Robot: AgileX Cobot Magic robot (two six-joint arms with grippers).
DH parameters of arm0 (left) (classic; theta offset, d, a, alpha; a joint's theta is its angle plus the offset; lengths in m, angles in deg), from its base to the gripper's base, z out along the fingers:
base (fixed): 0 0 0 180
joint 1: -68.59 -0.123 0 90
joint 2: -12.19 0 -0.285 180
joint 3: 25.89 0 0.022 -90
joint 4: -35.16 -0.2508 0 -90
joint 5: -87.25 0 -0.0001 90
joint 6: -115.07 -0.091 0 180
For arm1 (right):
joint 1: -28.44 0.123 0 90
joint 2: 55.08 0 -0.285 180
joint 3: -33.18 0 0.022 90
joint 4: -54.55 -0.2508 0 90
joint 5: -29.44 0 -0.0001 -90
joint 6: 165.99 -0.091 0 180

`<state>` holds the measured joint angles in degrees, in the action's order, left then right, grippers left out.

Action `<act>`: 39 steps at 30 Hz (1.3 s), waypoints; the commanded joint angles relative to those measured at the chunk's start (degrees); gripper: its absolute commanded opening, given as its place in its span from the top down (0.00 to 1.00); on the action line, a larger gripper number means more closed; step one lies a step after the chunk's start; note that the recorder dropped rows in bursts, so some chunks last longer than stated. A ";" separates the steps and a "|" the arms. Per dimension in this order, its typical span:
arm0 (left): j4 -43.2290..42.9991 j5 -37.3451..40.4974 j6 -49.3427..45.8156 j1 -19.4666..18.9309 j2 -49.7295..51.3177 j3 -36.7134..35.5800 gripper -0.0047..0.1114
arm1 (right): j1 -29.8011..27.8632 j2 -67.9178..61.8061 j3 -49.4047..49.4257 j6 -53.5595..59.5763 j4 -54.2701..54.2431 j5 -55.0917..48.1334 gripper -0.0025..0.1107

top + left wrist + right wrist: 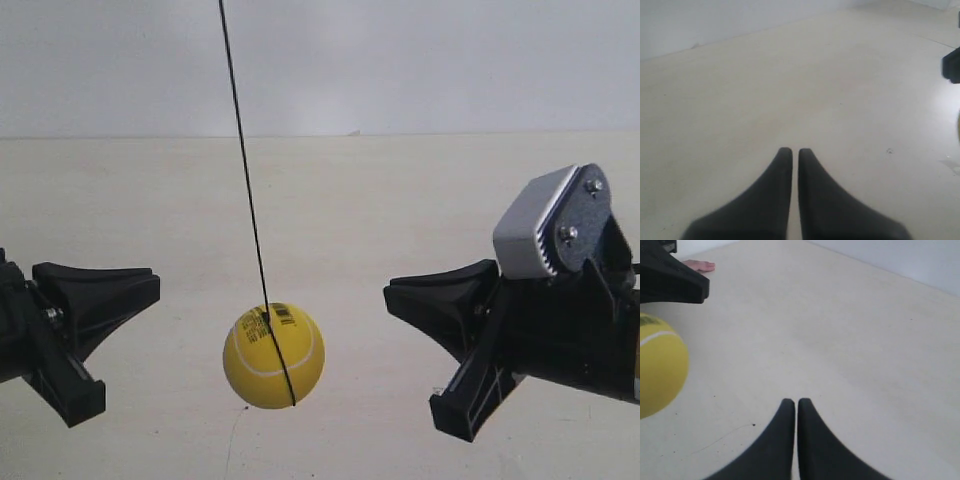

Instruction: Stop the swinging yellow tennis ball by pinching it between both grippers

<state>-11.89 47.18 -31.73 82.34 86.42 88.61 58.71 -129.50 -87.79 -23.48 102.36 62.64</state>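
left tool [795, 150] jaws closed | right tool [792, 401] jaws closed | both level, tips facing inward | yellow tennis ball [274, 356] between, touching neither

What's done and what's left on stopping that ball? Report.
Done: the left hand and right hand are shut and flank the ball, one on each side. In hand: nothing touches it yet; the ball hangs free on its slanted string, with a gap to each hand. Left: bring both hands in until they press the ball from both sides and hold it.
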 commanded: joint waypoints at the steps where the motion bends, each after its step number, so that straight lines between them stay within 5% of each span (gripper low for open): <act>1: 4.50 6.31 0.63 0.16 -4.54 -0.30 0.92 | 0.08 7.84 -0.25 -1.40 -0.09 -7.78 0.98; 9: 16.78 17.19 -1.68 0.16 -14.56 -0.30 0.92 | 0.08 22.89 -0.25 -4.61 -2.51 -20.17 0.98; 39: 16.25 22.47 5.94 0.16 -66.44 -0.30 0.92 | 0.08 54.92 -0.25 -7.58 -3.73 -24.88 0.98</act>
<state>3.87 69.21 -26.44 82.34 21.89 88.61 58.71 -75.78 -87.79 -30.66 98.79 37.91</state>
